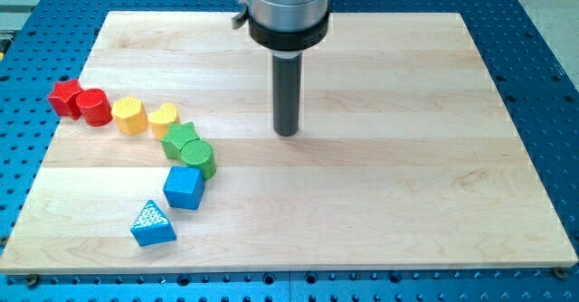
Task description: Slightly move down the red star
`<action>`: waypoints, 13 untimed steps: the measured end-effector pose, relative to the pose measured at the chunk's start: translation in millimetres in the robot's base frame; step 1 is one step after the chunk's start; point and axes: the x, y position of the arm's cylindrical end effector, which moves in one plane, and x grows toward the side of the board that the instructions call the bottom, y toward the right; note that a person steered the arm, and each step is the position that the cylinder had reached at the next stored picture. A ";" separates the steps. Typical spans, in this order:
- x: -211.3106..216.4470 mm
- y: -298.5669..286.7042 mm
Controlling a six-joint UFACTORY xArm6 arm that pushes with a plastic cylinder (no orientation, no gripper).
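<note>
The red star point(65, 95) lies at the view's far left of the wooden board, touching a red cylinder point(93, 106) on its right. My tip point(287, 132) stands on the board near the middle, far to the right of the red star and well to the right of the whole row of blocks. It touches no block.
A curved row runs from the red blocks: yellow hexagon point(129, 115), yellow heart point(164, 119), green star point(179, 139), green cylinder point(198, 157), blue cube point(184, 186), blue triangle point(152, 223). The board's left edge point(36, 171) is near the red star.
</note>
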 end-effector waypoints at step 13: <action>-175.0 -102.4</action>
